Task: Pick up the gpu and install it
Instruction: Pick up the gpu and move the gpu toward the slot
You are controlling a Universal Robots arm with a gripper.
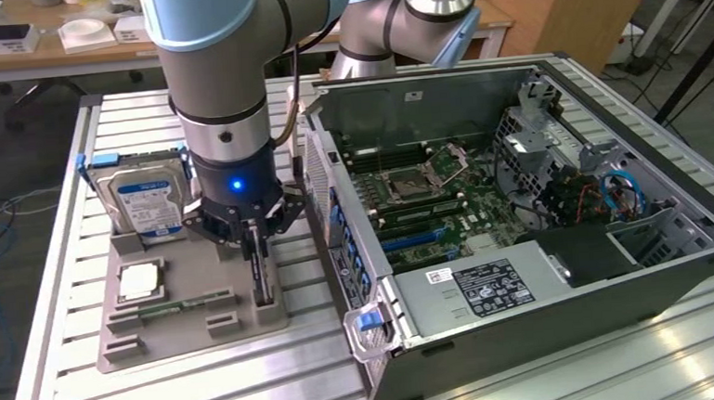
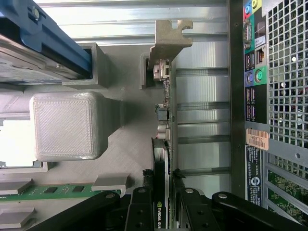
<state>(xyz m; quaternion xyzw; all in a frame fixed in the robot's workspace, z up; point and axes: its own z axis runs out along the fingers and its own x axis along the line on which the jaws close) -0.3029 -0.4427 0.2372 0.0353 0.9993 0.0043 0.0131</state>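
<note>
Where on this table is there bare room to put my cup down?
Bare table lies along the near edge before the grey tray, and behind the hard drive. It is crowded between tray and computer case, where the gripper clasps the gpu.

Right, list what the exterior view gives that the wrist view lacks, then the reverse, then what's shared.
Exterior view: the arm, motherboard inside the open case, power supply. Wrist view: PS/2 ports, barcode sticker, the metal end bracket. Shared: gripper closed on the gpu standing in the grey holder, hard drive, memory stick.
</note>
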